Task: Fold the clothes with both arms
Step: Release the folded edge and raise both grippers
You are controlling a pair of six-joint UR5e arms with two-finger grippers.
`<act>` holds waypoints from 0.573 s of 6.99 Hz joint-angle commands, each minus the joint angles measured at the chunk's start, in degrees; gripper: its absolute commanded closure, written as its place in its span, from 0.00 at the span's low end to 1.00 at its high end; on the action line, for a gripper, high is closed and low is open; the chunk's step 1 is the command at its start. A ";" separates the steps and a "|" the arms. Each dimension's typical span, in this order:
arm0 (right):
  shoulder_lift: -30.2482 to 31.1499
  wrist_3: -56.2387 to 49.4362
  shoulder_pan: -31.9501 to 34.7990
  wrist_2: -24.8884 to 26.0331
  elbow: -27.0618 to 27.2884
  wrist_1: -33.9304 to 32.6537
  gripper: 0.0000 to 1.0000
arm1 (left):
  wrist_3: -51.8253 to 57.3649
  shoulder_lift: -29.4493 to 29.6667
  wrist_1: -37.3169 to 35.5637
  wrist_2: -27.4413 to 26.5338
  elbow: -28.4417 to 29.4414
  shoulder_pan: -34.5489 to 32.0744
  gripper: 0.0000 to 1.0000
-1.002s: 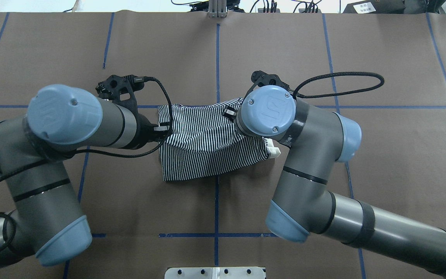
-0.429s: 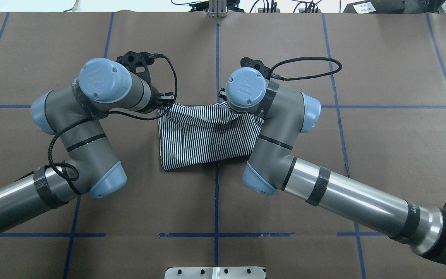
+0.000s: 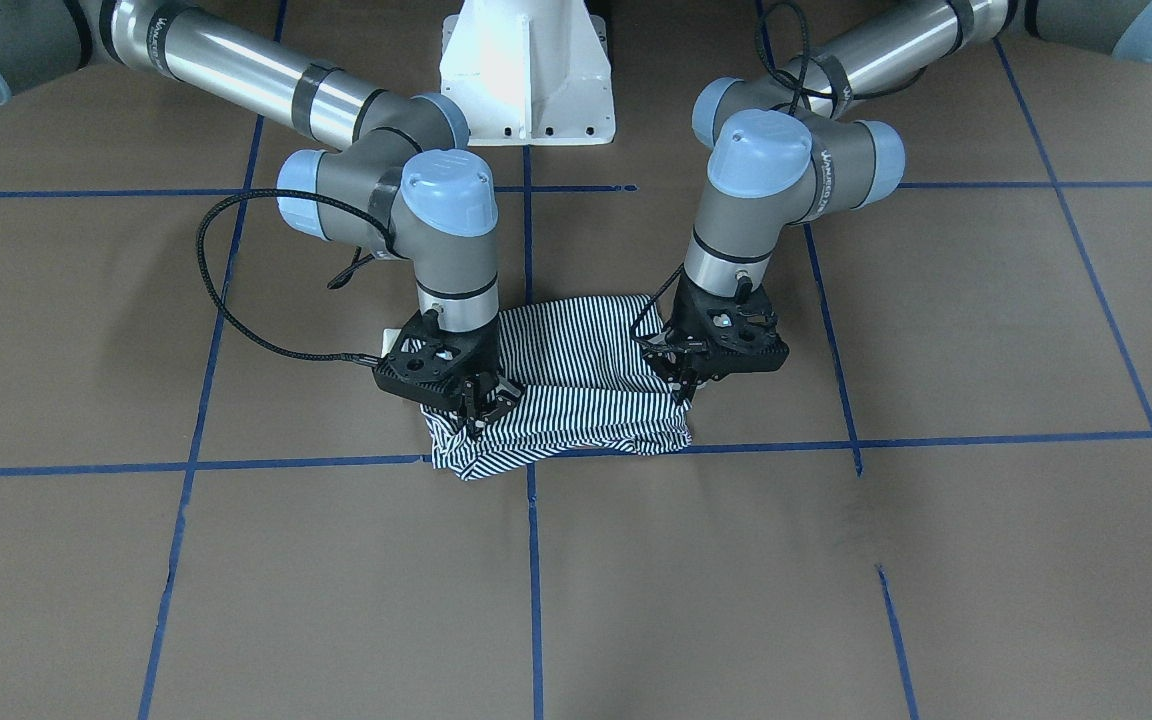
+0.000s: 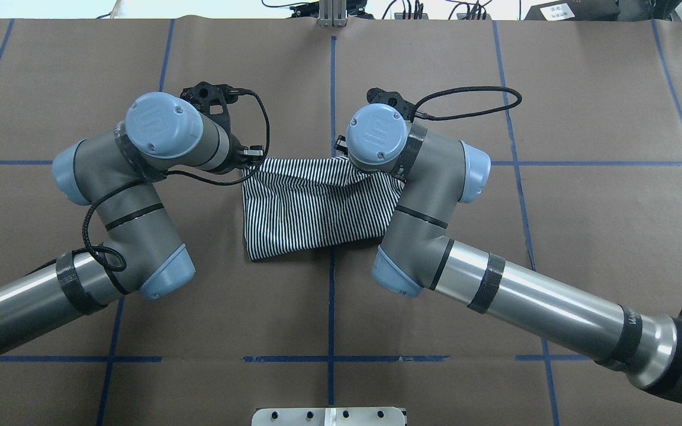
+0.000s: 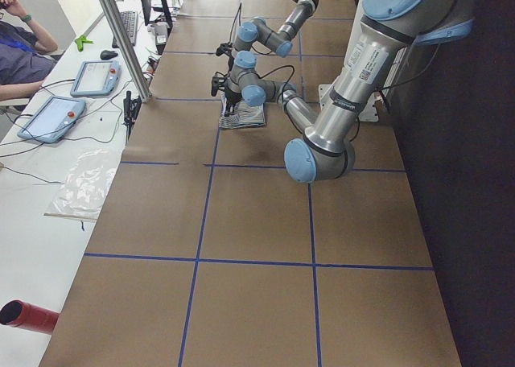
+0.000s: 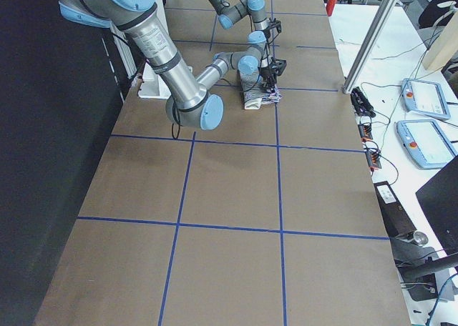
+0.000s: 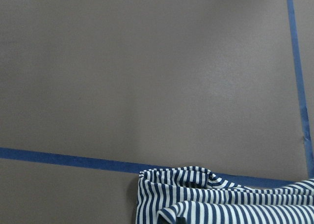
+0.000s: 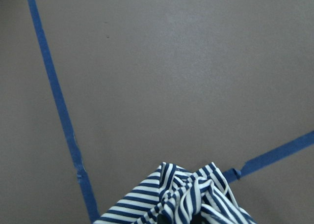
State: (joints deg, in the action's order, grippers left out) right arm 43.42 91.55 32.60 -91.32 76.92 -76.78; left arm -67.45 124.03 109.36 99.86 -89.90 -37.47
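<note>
Shirt (image 4: 311,207) is lying folded into a compact stack mid-table (image 4: 554,236), straddling the centre blue tape line (image 4: 331,307). Its far edge is sitting along the cross line of tape.

Left gripper (image 3: 684,388) is pointing down at the far corner on its side, fingers clenched on striped cloth. Right gripper (image 3: 476,405) is doing the same at the other far corner, pinching a bunched-up fold. Both wrist views are showing gathered stripes right at the bottom edge, which fits a closed pinch. The edge between them is running fairly taut, with a slight sag in the middle.

Step in hand, by my reading, is laying the carried edge down to finish a fold.

Doing it well, as I judge it:
- Both arms should be lowering at the same height and pace so the edge lands straight.
- Light tension between the claws is fine; more pull risks dragging the layers underneath.
- Release is best only once the cloth is resting on the table.
- Lifting straight up afterwards avoids snagging the bunched corner, the right one especially.
</note>
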 commanded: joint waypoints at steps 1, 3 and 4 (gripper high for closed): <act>-0.52 -6.26 2.02 -3.39 0.69 -0.21 0.00 | 10.45 -0.72 1.29 3.29 -0.28 -3.99 0.00; -0.62 -8.05 2.47 -5.71 3.31 -0.65 0.00 | 15.15 -2.39 1.73 7.63 -0.98 -6.48 0.00; -0.96 -8.05 1.43 -5.27 3.85 -0.65 0.00 | 15.16 -2.48 1.73 7.63 -0.98 -6.48 0.00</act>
State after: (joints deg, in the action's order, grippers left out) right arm 42.70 83.96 34.66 -96.59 79.74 -77.33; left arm -53.18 121.92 110.93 106.95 -90.77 -43.53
